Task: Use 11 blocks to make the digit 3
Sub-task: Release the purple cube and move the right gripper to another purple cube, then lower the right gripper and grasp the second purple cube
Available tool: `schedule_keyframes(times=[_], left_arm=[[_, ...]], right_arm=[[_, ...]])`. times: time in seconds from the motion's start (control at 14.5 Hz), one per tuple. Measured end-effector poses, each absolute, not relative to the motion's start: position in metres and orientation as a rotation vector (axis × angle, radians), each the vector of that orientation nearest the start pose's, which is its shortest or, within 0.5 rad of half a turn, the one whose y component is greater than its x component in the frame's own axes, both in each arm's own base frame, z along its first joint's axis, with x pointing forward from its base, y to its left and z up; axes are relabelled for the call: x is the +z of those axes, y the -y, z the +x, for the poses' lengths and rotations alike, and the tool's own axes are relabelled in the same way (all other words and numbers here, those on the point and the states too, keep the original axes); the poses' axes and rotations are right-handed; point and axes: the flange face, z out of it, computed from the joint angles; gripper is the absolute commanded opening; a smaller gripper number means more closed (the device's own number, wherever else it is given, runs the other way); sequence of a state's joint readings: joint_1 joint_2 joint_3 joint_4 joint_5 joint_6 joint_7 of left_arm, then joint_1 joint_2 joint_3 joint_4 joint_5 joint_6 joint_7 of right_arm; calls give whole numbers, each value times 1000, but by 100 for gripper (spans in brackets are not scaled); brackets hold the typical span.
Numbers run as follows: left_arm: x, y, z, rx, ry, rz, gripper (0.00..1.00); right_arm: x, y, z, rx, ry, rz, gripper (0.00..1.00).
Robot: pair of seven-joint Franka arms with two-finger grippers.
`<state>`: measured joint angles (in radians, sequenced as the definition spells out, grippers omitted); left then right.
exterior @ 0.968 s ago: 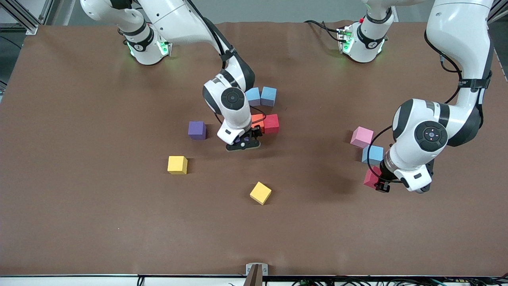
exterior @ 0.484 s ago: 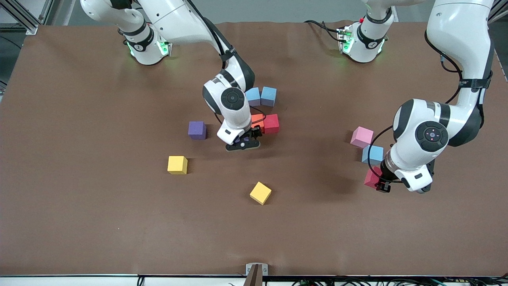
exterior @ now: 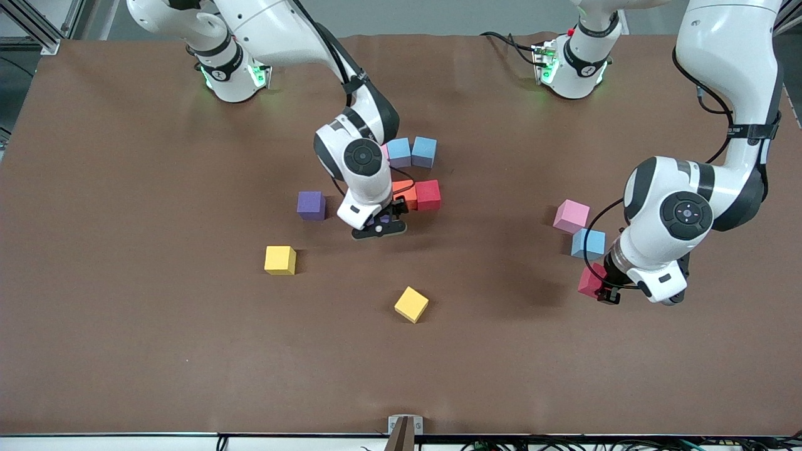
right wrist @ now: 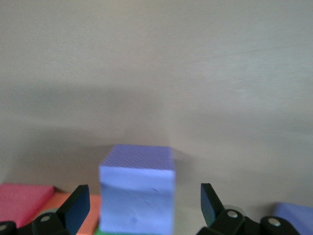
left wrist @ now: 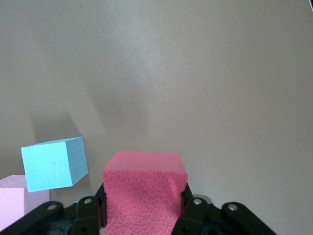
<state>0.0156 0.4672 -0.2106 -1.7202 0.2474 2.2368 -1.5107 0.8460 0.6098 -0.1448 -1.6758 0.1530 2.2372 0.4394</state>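
Going across the front view from the right arm's end of the tabletop, a purple cube [exterior: 311, 205] sits alone, with a yellow cube [exterior: 279, 260] nearer the front edge and a second yellow cube [exterior: 411, 304] toward the middle. At mid-tabletop the right gripper [exterior: 378, 227] is low over the started digit 3 [exterior: 413, 172], its fingers spread wide and gripping nothing; the right wrist view shows another purple cube [right wrist: 137, 195] standing free between the fingers [right wrist: 78, 208], beside an orange cube [exterior: 407, 191] and a red cube [exterior: 428, 194]. Two blue cubes [exterior: 411, 151] lie farther from the front camera, and a sliver of pink [exterior: 384, 150] shows at the arm's edge. Judging by this, the purple cube is just placed or about to be taken; I cannot tell which. Toward the left arm's end, a pink cube [exterior: 571, 216] and a third blue cube [exterior: 588, 243] sit just beside each other. The left gripper [exterior: 603, 289] is clamped on a second red cube [exterior: 590, 280], its fingers [left wrist: 91, 213] pressed into the foam, well above the tabletop. The next move for it is probably carrying this cube to the figure, which calls for the right arm to clear away from the cluster.
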Motion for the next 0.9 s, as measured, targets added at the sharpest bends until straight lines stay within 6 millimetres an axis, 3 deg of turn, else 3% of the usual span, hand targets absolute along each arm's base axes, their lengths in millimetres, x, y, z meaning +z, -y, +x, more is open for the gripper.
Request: schedule_keyframes(times=[0.21,0.48,0.62,0.76,0.9], left_arm=[[327,109,662,-191,1748,-2579,37],[328,109,663,-192,1747,-2580,37],[328,109,663,-192,1747,-2580,37],[328,109,663,-192,1747,-2580,37],[328,109,663,-192,1747,-2580,37]], right_arm=[[292,-403,534,141,274,-3119,100],[334,-310,578,214,95,-3136,100],[349,-288,587,194,62,-3135,100],[347,-286,579,195,64,-3133,100],[319,-281,564,141,61,-3126,100]])
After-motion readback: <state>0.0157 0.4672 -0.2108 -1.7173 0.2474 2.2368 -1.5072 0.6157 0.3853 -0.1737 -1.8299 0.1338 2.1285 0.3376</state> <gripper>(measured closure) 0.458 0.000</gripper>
